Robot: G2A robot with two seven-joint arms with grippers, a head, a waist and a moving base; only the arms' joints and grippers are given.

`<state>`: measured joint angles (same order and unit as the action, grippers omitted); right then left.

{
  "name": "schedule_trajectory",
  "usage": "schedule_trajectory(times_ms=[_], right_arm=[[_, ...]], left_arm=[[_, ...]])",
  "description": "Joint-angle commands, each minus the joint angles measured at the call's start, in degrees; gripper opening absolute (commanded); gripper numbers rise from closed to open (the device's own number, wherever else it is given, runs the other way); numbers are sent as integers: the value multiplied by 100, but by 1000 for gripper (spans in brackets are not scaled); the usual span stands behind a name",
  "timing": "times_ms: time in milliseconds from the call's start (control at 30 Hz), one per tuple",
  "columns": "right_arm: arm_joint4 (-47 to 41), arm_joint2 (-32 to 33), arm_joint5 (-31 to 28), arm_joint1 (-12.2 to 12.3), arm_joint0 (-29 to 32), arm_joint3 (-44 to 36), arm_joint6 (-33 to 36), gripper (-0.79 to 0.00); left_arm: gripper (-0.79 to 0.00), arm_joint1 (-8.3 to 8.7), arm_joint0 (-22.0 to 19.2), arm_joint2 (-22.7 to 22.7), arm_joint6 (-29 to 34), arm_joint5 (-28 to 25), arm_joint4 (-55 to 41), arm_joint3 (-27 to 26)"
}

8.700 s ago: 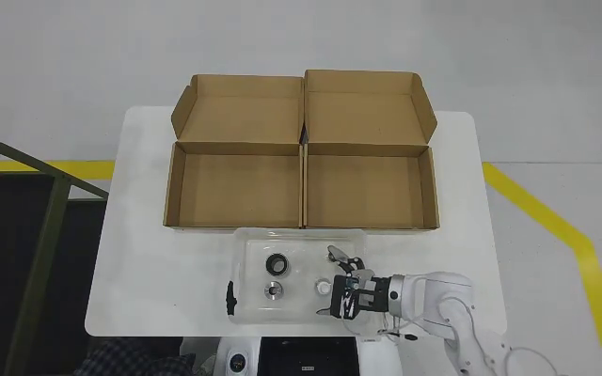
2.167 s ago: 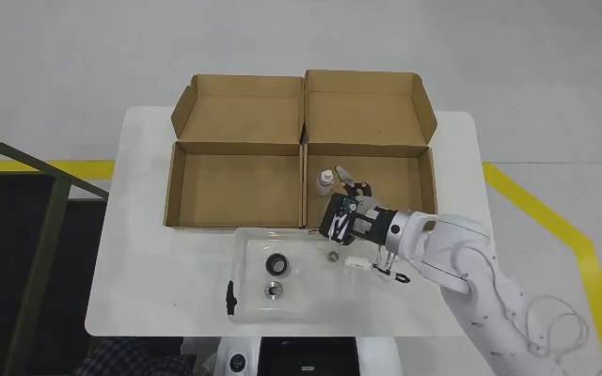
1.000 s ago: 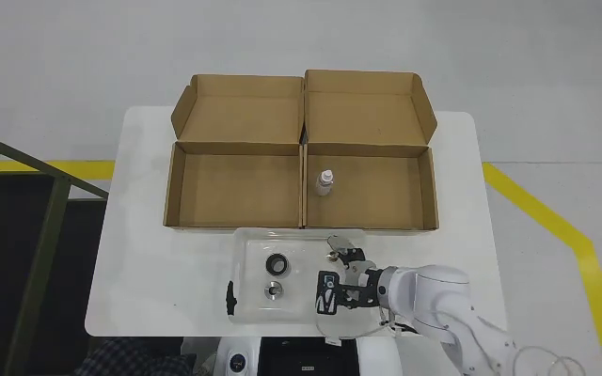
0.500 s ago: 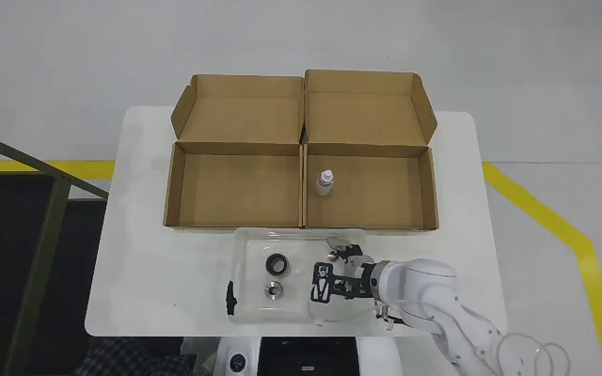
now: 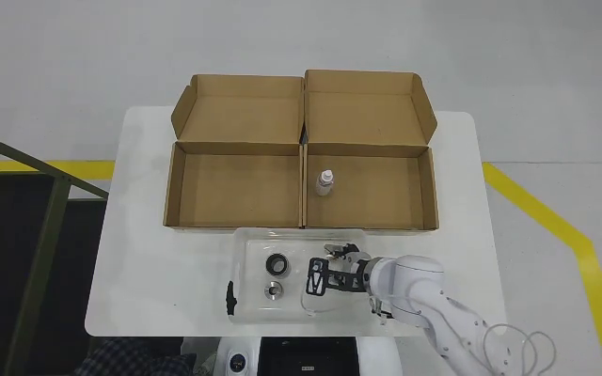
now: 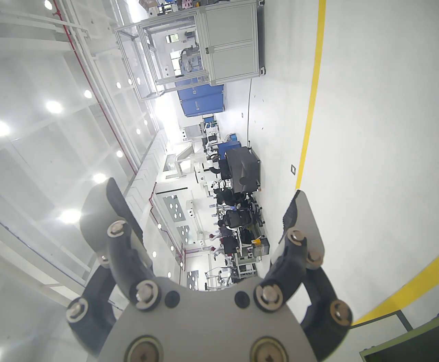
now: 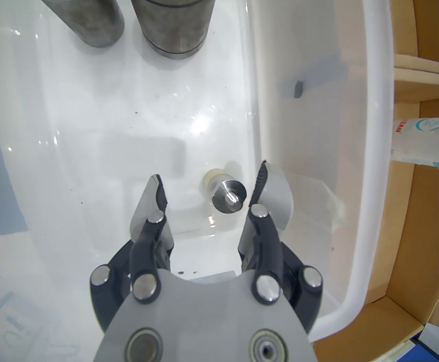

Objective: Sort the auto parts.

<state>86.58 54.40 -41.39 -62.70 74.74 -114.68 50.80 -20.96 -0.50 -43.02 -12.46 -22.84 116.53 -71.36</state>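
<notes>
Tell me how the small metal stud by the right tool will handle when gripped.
Probably slippery: the small metal stud looks polished and round, so it may roll or squirt out of the open right tool. On the glossy tray, a nudge would likely make it skid. It is likely stiff and dense for its size.

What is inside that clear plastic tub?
Two metal cylinders, a small silver part with a cream tip, and the right gripper, open, facing it. The arm hides the tub floor beneath it.
</notes>
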Motion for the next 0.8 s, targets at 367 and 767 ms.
schedule_trajectory(times_ms=[367, 767], right_arm=[[0, -178, 77, -40, -173, 108, 158, -785], [60, -237, 21, -34, -160, -168, -72, -785]], left_arm=[[0, 0, 0, 0, 0, 0, 0, 0], [0, 0, 0, 0, 0, 0, 0, 0]])
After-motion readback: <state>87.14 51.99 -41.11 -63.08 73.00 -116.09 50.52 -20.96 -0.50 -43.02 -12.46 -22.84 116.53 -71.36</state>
